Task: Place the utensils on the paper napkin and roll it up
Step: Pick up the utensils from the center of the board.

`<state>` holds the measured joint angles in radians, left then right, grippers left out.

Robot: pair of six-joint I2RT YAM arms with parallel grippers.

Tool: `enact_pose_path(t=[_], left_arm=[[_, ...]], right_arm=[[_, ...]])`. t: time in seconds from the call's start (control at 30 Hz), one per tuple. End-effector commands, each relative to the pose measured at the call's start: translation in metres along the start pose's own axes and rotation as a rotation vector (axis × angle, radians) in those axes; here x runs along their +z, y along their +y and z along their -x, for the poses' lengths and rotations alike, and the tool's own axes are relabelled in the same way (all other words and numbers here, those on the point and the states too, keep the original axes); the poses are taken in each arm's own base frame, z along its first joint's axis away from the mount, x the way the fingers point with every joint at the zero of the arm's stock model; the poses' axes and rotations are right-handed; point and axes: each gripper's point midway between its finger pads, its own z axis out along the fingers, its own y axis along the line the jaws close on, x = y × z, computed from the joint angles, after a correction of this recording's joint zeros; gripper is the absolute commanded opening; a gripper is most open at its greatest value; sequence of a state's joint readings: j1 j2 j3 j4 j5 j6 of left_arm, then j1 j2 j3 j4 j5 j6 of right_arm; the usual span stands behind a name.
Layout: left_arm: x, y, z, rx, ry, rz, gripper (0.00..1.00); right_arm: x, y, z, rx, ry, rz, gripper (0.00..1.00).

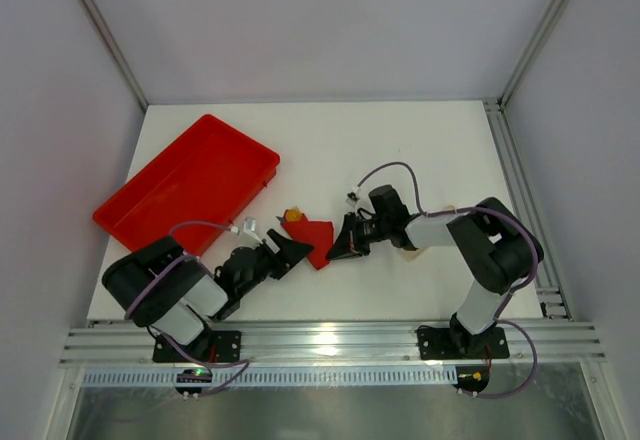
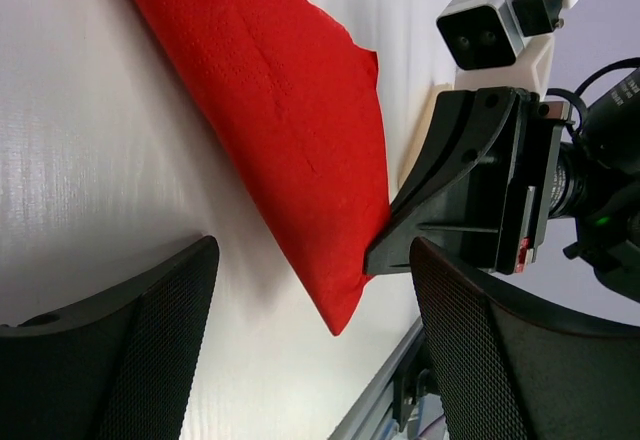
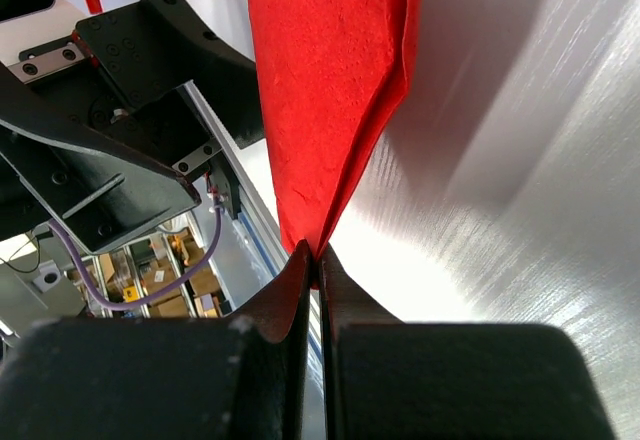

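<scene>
— The paper napkin (image 1: 313,239): where does it lie?

— On the white worktop (image 1: 400,140), close to the near edge and between the two hands. It is folded over on itself into a red shape that tapers to a point, not spread flat.

— And from the left, what comes first?

— The red tray (image 1: 190,185), set at an angle at the far left, well apart from the napkin (rigid, with a raised rim, so easy to tell from the soft paper).

— Then the left hand?

— Yes. The left hand (image 1: 298,250) rests low just beside the napkin's left edge. Its fingers (image 2: 150,340) stand wide apart and hold nothing. In the left wrist view the napkin's pointed end reaches in between them, and neither finger touches it.

— Anything on the napkin itself?

— A small tan bit (image 1: 292,215) shows at its far corner. It is too small to name.

— And on the right?

— The right hand (image 1: 333,255) comes in low from the right. Its fingers are pressed together on the napkin's near point. The right wrist view shows the red paper running down into that narrow pinch and clamped at the very tip.
</scene>
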<state>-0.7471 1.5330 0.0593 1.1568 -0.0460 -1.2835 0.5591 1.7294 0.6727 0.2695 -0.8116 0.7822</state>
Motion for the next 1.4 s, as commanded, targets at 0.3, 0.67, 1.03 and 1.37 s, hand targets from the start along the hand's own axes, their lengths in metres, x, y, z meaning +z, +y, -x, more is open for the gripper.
enact_pose_path(t=[0.3, 0.67, 1.03, 1.37], left_arm=[[-0.006, 0.025, 0.0, -0.124, -0.052, 0.021, 0.82], [-0.001, 0.02, 0.009, -0.115, -0.098, 0.011, 0.8], [0.019, 0.019, 0.008, -0.114, -0.097, 0.004, 0.75], [0.028, 0.023, 0.006, -0.107, -0.094, 0.015, 0.71]], right_arm=[[-0.005, 0.026, 0.003, -0.051, -0.024, 0.069, 0.04], [-0.002, 0.027, 0.002, -0.056, -0.014, 0.074, 0.04], [-0.001, 0.026, -0.001, -0.061, -0.005, 0.072, 0.04], [0.001, 0.027, -0.002, -0.063, -0.001, 0.074, 0.04]])
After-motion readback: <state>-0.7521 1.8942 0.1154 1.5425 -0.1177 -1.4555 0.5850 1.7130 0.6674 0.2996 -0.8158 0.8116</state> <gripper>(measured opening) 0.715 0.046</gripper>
